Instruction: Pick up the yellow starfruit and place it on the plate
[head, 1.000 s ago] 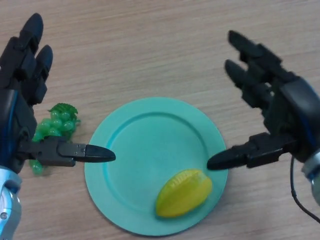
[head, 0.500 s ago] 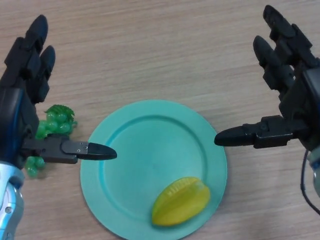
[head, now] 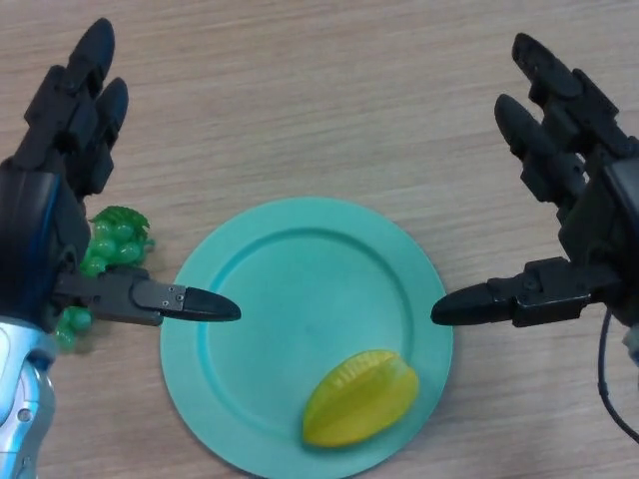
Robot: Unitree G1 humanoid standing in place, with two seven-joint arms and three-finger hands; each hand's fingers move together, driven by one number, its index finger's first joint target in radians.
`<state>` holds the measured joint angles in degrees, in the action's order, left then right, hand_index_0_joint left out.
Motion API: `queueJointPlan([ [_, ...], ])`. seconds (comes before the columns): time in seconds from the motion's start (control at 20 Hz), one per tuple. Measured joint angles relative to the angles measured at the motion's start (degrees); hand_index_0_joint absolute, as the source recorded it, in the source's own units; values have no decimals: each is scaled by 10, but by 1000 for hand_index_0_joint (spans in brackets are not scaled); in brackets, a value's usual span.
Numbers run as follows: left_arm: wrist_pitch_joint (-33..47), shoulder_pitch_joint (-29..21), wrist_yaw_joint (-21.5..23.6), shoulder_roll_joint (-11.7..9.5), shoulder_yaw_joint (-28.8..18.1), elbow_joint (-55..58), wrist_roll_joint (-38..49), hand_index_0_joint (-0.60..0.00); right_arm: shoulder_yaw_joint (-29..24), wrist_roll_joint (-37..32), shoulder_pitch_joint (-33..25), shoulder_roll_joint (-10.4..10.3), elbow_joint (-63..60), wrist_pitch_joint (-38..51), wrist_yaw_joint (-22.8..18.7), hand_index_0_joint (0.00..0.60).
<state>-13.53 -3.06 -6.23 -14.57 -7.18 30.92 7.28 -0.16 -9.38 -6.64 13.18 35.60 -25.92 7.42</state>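
Wooden table [head: 300, 90] — starfruit [head: 360, 411] on plate [head: 270, 299], left hand [head: 40, 220] and right hand [head: 599, 220] spread, empty

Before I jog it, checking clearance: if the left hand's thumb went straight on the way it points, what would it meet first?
Probably the right hand's thumb, across the round teal plate; the left hand thumb tip already hangs above its rim, height unclear.

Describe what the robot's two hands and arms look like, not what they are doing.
Both the left hand and the right hand are black, built of blocky, angular segments, with thick fingers ending in rounded tips and a long thumb tapering to a smooth, glossy point. Below the left hand, the arm has a silvery casing with light blue trim and a small round fitting. A sliver of similar silvery-blue casing shows beside the right hand.
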Motion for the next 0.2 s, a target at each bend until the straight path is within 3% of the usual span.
queueJointPlan([
  [0.2,2,3,0,1,1,-8,0,0,0,24,5,0,1,-14,1,0],
])
